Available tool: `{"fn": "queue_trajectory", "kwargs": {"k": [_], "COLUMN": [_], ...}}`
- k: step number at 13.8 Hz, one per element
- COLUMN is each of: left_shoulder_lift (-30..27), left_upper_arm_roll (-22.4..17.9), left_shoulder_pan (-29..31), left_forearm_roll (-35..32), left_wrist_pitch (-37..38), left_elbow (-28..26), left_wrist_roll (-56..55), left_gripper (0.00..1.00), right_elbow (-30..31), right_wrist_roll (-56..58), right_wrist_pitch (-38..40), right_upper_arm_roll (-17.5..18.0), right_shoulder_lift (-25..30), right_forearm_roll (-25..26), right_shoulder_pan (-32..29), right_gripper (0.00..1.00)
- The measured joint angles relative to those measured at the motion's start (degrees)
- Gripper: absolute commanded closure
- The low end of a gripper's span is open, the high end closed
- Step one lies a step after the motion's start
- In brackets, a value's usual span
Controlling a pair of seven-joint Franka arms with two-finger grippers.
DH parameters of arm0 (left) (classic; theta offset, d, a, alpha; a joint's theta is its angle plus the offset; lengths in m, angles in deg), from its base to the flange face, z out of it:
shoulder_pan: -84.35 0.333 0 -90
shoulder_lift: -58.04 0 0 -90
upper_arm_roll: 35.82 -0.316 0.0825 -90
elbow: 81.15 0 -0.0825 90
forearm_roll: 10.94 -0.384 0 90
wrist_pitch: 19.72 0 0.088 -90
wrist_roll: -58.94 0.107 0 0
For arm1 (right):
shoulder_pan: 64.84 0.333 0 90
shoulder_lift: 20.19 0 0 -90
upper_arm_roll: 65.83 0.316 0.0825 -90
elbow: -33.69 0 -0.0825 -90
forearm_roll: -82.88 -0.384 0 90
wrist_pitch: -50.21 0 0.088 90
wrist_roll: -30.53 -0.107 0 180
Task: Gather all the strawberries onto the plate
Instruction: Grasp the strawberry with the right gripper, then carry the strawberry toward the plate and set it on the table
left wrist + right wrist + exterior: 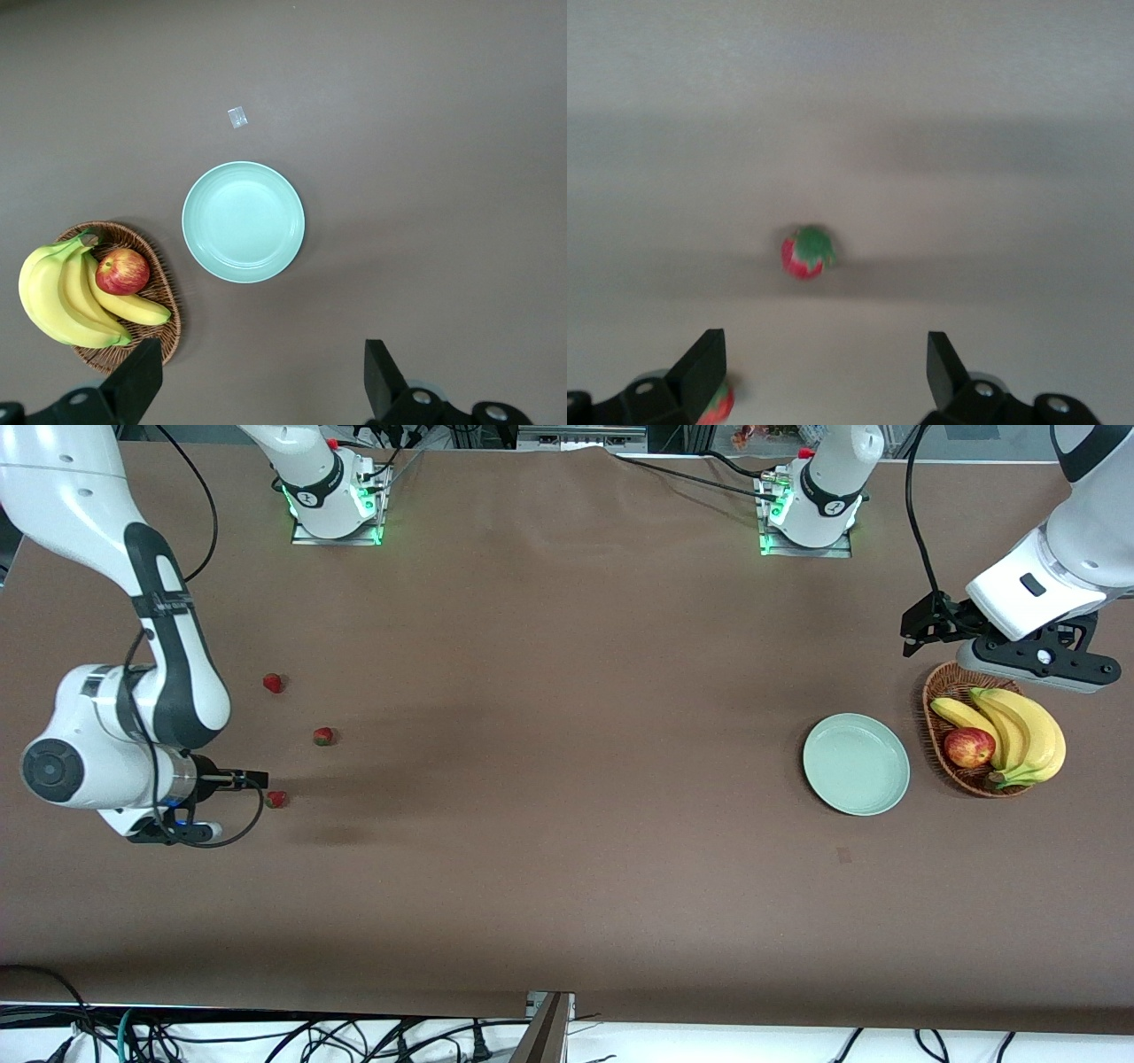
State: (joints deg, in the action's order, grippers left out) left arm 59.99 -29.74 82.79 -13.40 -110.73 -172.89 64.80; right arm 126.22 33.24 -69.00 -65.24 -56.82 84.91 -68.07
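Three strawberries lie on the brown table toward the right arm's end: one [273, 683], one [323, 736] and one [276, 799] nearest the front camera. My right gripper [168, 828] hangs open and empty over the table beside that nearest berry. In the right wrist view, one strawberry [808, 251] lies ahead of the open gripper [824, 381] and another [719, 403] peeks out by one finger. The mint-green plate [856, 763] is empty toward the left arm's end. My left gripper [1028, 662] waits open and empty over the basket's rim; its wrist view shows the gripper [257, 381] and the plate [244, 221].
A brown wicker basket [941, 691] with bananas [1019, 731] and a red apple [968, 747] stands beside the plate; it also shows in the left wrist view [164, 297]. A small pale scrap [236, 117] lies on the table near the plate.
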Motion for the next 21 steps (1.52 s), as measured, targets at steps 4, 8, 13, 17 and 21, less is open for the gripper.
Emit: {"fn": "queue_trajectory", "kwargs": {"k": [4,8,13,17,21], "left_shoulder_lift": [0.0,0.0,0.0,0.0,0.0], "left_upper_arm_roll": [0.05,0.05,0.05,0.05,0.05], "left_shoulder_pan": [-0.05,-0.05,-0.05,-0.05,-0.04], "left_forearm_roll": [0.0,0.0,0.0,0.0,0.0], "left_wrist_pitch": [0.0,0.0,0.0,0.0,0.0], "left_elbow": [0.0,0.0,0.0,0.0,0.0], "left_wrist_roll": [0.0,0.0,0.0,0.0,0.0], "left_gripper": [0.0,0.0,0.0,0.0,0.0], "right_elbow": [4.57,6.07,6.43,6.4,3.57], "right_wrist_roll": [-0.05,-0.1,-0.12,-0.12,-0.16], "right_wrist_pitch": [-9.13,-12.18,-14.31,-14.44,-11.52], "right_upper_arm_roll": [0.02,0.11,0.15,0.22,3.88], "right_shoulder_lift": [-1.18,-1.86,-2.78,-2.79,-1.79], "right_forearm_roll": [0.0,0.0,0.0,0.0,-0.01], "right_shoulder_pan": [0.01,0.1,0.25,0.29,0.45], "right_gripper": [0.0,0.02,0.7,0.92,0.92]}}
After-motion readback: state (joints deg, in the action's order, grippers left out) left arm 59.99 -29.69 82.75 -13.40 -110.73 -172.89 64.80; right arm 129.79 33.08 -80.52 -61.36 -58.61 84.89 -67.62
